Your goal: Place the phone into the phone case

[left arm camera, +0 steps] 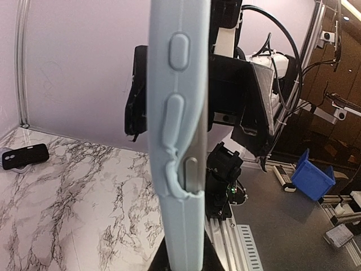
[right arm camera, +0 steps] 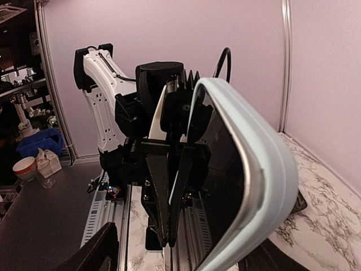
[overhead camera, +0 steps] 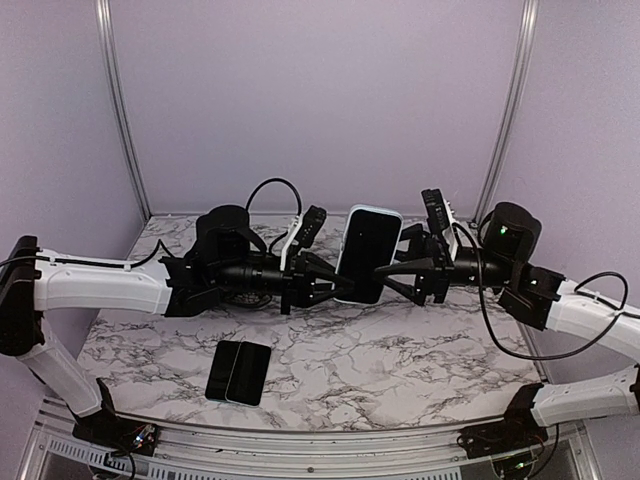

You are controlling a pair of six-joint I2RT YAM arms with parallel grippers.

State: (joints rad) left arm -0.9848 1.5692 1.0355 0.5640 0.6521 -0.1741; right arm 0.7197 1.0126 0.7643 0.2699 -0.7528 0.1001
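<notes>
Nearest the arms' bases, two dark slabs (overhead camera: 238,372) lie flat side by side on the marble table (overhead camera: 420,370), long axes running near to far; whether they are phones or cases cannot be told.

Further in, the phone (overhead camera: 368,252) is held in the air between the two arms, well apart from the slabs; its long axis stands nearly upright, with the top end tipped slightly to the right and the dark screen facing the near side. The light blue phone case (overhead camera: 375,210) wraps its rim. In the left wrist view the phone's grey edge (left arm camera: 197,135) sits only partly inside the case (left arm camera: 169,113), and the case lip bulges out around a side button.

The left gripper (overhead camera: 335,287) meets the lower left edge; its fingers (right arm camera: 158,197) are pressed close together, pinching the phone case there. The right gripper (overhead camera: 392,275) comes in from the right at mid-height; its fingers (right arm camera: 93,254) are spread wide, one on either side of the case, and whether they touch it cannot be told.

The phone's lower end hangs apart from the marble; the back wall (overhead camera: 320,100) stands well behind it. A dark case (left arm camera: 25,156) with a camera cut-out lies flat near the foot of a wall.
</notes>
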